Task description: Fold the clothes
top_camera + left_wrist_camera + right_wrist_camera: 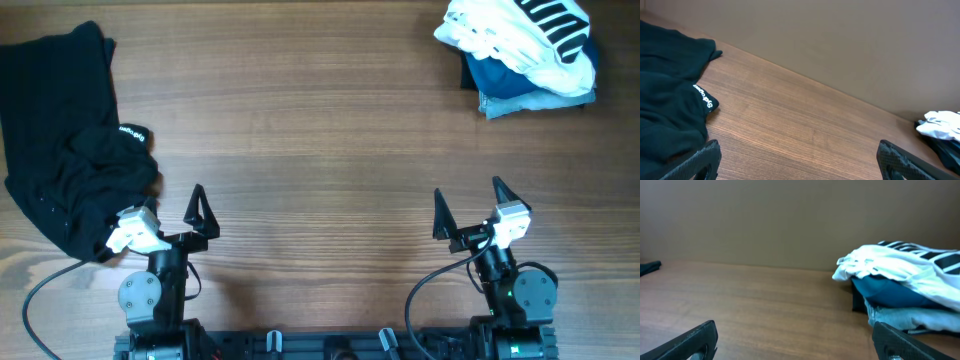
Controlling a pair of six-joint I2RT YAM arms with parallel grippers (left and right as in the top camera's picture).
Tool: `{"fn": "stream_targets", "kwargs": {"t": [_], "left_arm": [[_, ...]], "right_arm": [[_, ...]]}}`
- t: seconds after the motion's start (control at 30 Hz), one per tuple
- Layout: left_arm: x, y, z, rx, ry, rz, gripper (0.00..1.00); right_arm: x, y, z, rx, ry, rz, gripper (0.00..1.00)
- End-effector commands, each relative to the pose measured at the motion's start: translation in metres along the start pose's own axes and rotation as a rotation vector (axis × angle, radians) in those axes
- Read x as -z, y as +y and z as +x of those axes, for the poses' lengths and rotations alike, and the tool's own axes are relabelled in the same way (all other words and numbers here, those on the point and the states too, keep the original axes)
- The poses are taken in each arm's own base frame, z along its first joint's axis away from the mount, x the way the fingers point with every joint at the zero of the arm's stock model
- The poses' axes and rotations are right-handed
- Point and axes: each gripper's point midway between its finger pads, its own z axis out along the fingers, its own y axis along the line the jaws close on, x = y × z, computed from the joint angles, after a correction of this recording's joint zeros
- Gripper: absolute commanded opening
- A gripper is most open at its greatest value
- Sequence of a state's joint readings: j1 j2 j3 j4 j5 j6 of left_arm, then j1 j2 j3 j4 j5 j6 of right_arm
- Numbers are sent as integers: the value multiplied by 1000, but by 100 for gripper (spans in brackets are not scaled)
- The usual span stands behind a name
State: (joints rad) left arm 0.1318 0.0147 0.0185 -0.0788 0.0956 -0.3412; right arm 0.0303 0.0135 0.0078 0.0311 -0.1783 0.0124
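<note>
The table carries the clothes, a rumpled black heap at its left edge, and well apart in the far right corner a striped white garment lies on a blue one. The left gripper, just beside the heap's near corner, and the right gripper, over bare wood, both stand spread wide, holding nothing. A small white label shows on the heap's right side.

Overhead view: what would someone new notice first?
A crumpled black garment with a small white label lies at the left edge of the table, close by the open left gripper. In the far right corner, a white garment with black stripes sits on a blue folded one. The right gripper is open over bare wood.
</note>
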Motion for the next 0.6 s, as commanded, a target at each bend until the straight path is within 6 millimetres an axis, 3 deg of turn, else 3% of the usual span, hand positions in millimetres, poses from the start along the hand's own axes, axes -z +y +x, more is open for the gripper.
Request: {"fn": "stream_targets", "kwargs": {"t": [0.0,0.13,0.33,0.43,0.57], "left_arm": [[0,-1,1,-21,-4,6,100],[1,-17,-2,-27,-8,94,100],[1,-21,-1,-28,0,116,100],[1,-24,0,-26,14,130,100],[-1,-25,-5,-21,48,115,100]], "right_arm": [[0,-1,-6,17,-28,11,100],[0,2,-9,19,-40,-8,100],[0,3,-12,21,-50,-16,100],[1,14,-19,26,-66,-79,100],[2,15,-31,29,-79,-80,100]]}}
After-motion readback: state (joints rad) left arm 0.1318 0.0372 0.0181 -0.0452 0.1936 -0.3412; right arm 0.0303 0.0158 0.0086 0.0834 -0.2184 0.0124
